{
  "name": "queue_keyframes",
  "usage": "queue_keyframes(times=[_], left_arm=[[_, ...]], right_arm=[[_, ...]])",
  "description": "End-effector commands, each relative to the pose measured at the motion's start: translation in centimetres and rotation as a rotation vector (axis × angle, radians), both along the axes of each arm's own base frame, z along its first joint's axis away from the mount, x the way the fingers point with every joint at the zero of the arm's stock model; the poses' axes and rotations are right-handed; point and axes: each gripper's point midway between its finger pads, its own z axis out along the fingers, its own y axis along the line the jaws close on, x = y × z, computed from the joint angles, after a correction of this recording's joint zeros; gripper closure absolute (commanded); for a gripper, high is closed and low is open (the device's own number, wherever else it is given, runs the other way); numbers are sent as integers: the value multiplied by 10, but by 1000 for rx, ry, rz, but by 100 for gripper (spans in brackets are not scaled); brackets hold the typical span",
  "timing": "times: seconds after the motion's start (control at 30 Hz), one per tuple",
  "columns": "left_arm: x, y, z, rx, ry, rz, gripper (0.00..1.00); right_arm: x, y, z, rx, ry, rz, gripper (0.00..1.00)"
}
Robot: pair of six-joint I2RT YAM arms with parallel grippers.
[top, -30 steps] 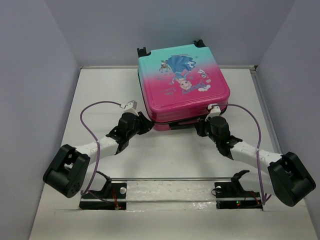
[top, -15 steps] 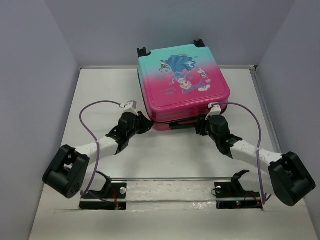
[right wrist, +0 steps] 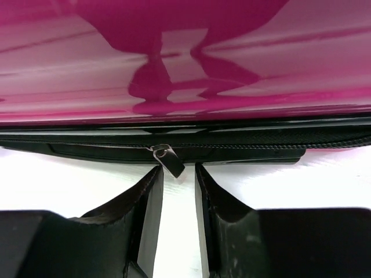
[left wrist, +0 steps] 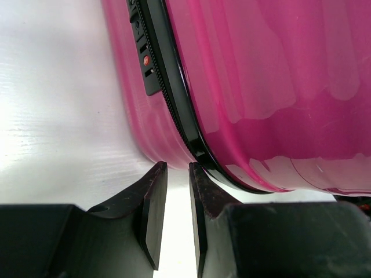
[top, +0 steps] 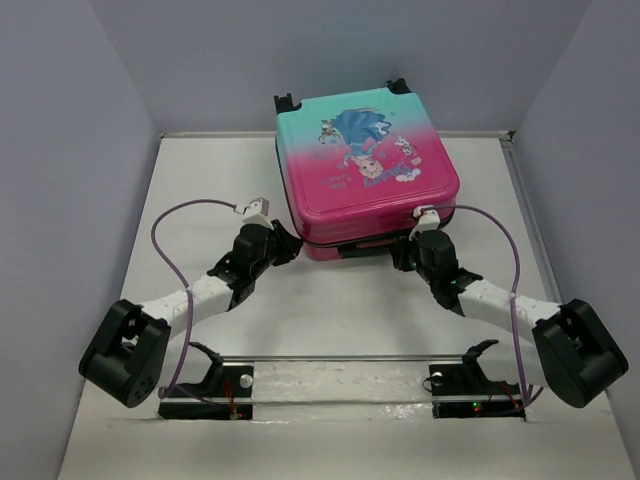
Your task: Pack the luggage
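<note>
The luggage (top: 365, 165) lies flat and closed at the back middle of the table, its teal-to-pink lid with the cartoon print facing up. My left gripper (top: 287, 247) is at its near left corner. In the left wrist view the gripper (left wrist: 178, 168) is open by a narrow gap and empty, its tips almost touching the pink shell (left wrist: 261, 87) and black zipper trim (left wrist: 174, 104). My right gripper (top: 412, 250) is at the near right edge. In the right wrist view the gripper (right wrist: 178, 169) is open, and the zipper pull (right wrist: 170, 160) hangs at the fingertips, ungripped.
A small lock with a red dot (left wrist: 145, 58) sits on the luggage's side. Grey walls close the table at left, right and back. A metal rail (top: 340, 358) and the arm bases run along the near edge. Purple cables (top: 165, 235) loop beside both arms.
My left arm has stretched forward, its elbow dropping down-left, bringing the gripper slightly to the left. My right gripper has opened a little. The luggage has not moved.
</note>
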Motion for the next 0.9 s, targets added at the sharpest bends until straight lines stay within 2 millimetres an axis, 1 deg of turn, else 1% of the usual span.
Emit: queue_keyframes(times=[0.0,0.1,0.27,0.33,0.37,0.43,0.5,0.57,0.7,0.8,0.87], left_arm=[[16,-2,34,-7,-100,27,67],[16,-2,33,-9,-96,29,67],[16,-1,35,-9,-103,30,67],[17,-1,35,-8,-105,30,67],[17,-1,36,-8,-106,29,67],[17,-1,36,-5,-106,30,67],[18,-1,35,-4,-105,30,67],[18,-1,33,1,-99,29,67],[18,-2,34,-1,-101,28,67],[19,-1,34,2,-104,31,67],[18,-1,35,3,-107,29,67]], right_arm=[[27,4,99,134,-313,-30,63],[24,3,108,137,-321,-24,58],[29,6,102,123,-310,-23,58],[31,6,96,118,-301,-27,59],[32,7,95,119,-299,-27,62],[32,8,92,125,-288,-27,64],[30,9,91,147,-281,-32,64],[28,6,86,156,-270,-45,64],[24,2,74,161,-246,-66,63],[26,5,65,146,-215,-57,63],[26,7,66,158,-216,-51,64]])
